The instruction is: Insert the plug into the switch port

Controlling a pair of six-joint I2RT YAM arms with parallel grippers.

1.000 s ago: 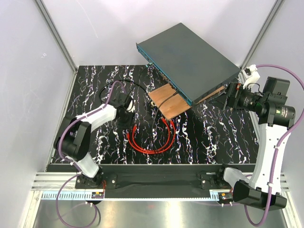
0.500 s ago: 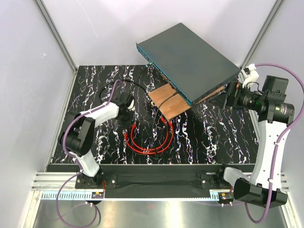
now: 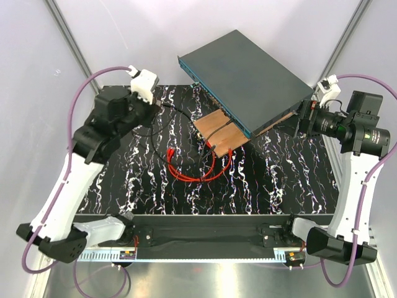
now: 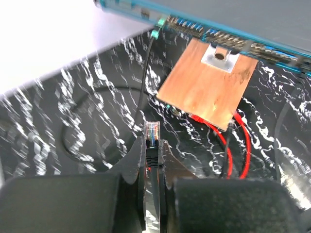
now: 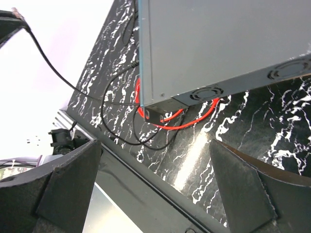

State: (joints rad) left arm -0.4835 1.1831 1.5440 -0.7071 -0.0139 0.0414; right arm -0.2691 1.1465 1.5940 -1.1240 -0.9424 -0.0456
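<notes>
— Red cable (image 3: 200, 177) first: from above we see it looped on the black marbled table (image 3: 291, 180), just on the near side of the wooden board (image 3: 220, 133). Its plug (image 3: 171, 152) lies free at the loop's left end, well apart from both grippers.

— We agree. The left gripper (image 3: 158, 104) is raised at the far left. The right gripper (image 3: 298, 120) hovers by the right corner of the switch (image 3: 248, 71).

— The left wrist view gives us what the top view cannot. There the fingers (image 4: 130, 166) pinch a black-booted connector (image 4: 152, 141) with a clear tip, not the red cable's end. Beyond it we see the row holding the switch port (image 4: 221, 40) on the teal face, above the board.

— The markings there are blurred, so we can read nothing.

— Only the right wrist view shows us the round fan vents (image 5: 209, 92) on the switch's grey side. It also shows the right gripper's fingers (image 5: 68, 189) spread wide, holding nothing.
</notes>
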